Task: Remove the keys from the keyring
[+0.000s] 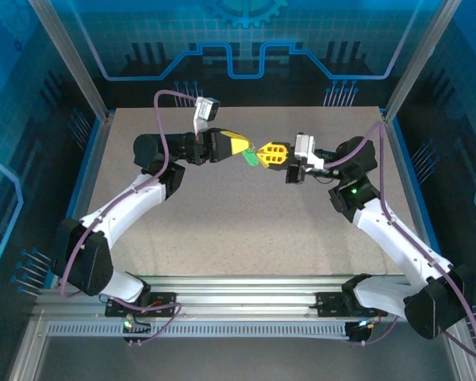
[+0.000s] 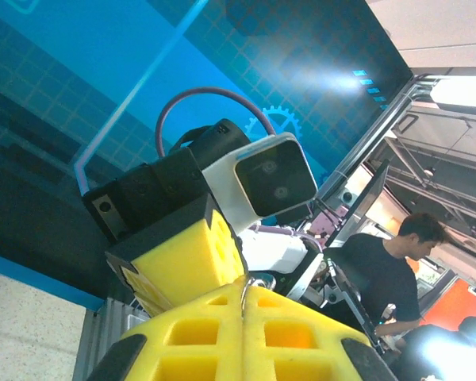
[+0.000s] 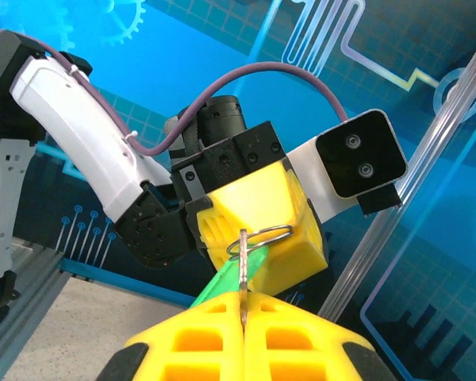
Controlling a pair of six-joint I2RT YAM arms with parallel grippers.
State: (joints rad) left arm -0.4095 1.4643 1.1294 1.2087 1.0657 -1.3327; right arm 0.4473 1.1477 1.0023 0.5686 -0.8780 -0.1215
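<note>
The left tool and right tool meet tip to tip, raised above the desk. Both are clenched, yellow fingers pressed together. A thin metal edge of the keyring sits in each tool's finger seam. The ring's loop stands just above the right tool, touching the left tool's face. A green key slants beside it, between the two tools.

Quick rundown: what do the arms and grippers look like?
Both the left arm and right arm have white links with black joints. A purple cable loops along each. The left gripper and right gripper have yellow cut-out fingers; a white camera sits on each wrist.
</note>
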